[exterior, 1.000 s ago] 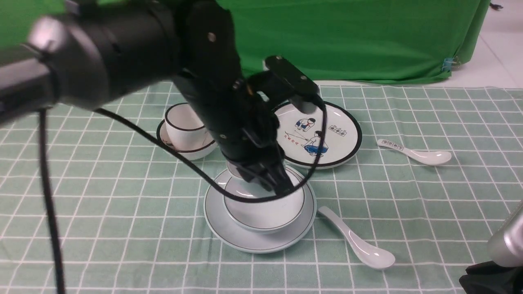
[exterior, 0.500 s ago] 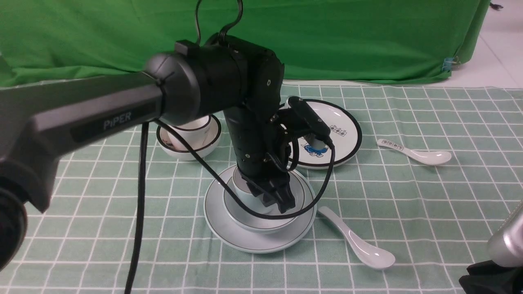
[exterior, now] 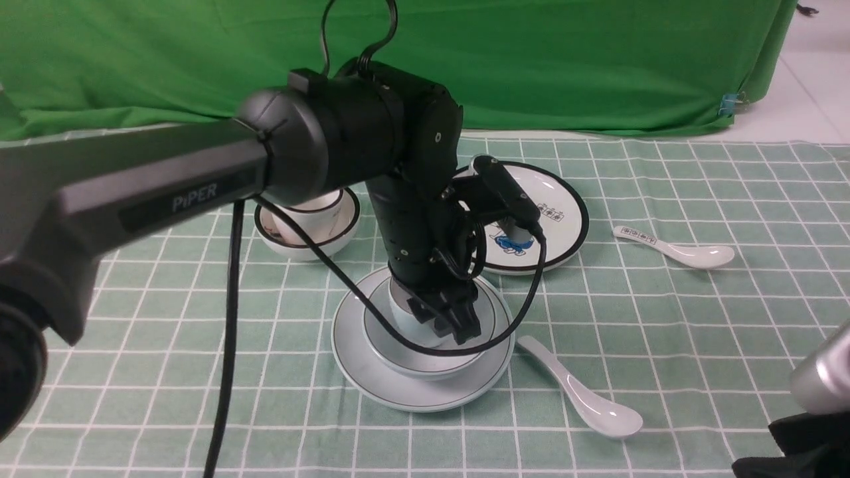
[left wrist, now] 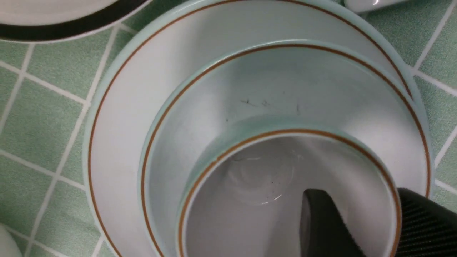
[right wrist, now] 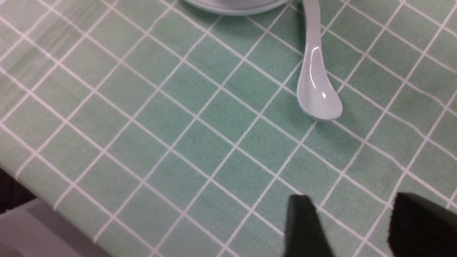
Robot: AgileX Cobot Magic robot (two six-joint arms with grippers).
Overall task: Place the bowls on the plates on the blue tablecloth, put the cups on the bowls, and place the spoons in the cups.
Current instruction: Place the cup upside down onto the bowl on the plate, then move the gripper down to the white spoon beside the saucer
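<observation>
Cup-on-bowl step: left gripper (exterior: 457,326) has let go of pale blue cup (left wrist: 250,200), open fingers still astride its wall, inside pale blue bowl (left wrist: 285,82). Next move, likely: rise straight clear of bowl.

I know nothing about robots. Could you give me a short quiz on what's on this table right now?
1. True or false: the plain spoon and the printed spoon both lie on the cloth.
2. What does the left gripper hold? A) blue cup B) a plate C) nothing
3. What sits in the white bowl?
Key: 1 true; 2 C; 3 the white cup.
</observation>
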